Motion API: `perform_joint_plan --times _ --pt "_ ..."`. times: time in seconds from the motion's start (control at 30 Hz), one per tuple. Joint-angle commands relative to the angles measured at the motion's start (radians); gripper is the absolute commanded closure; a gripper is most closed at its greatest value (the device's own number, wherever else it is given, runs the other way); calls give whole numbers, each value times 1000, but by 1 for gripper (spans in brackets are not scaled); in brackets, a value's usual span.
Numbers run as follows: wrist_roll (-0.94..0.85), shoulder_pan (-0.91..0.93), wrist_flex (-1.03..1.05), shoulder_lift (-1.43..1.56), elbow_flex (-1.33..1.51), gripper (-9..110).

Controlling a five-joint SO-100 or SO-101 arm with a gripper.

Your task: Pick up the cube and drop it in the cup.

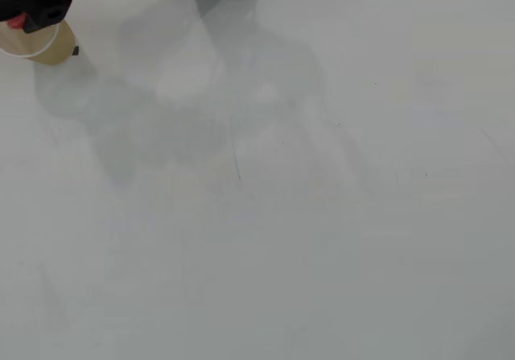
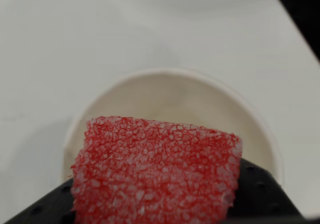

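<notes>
One red cube (image 2: 155, 171) is pinched in the gripper (image 2: 155, 204), right over the cup's (image 2: 170, 91) open mouth. Cup sits at the table's (image 1: 282, 215) far-left corner in the overhead view.

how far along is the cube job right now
Done: the cube is picked up, clamped in the gripper. In hand: it hangs above the cup mouth in the wrist view. Left: opening the gripper so the cube drops in; the cup looks empty.
</notes>
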Motion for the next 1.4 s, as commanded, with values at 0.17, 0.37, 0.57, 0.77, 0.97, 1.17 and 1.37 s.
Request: perform_joint_plan --times 0.17,0.37,0.57,0.77,0.97,1.17,1.37 --pt "14 0 0 0 -170 101" --pt "14 3 0 -2 -172 101" --pt "14 3 -2 -2 -175 101" --pt "15 2 -9 -2 -186 95" --pt "15 -6 -11 -2 -190 82" --pt "15 -32 -21 -2 -193 70" --pt "15 -55 -29 -2 -195 63"
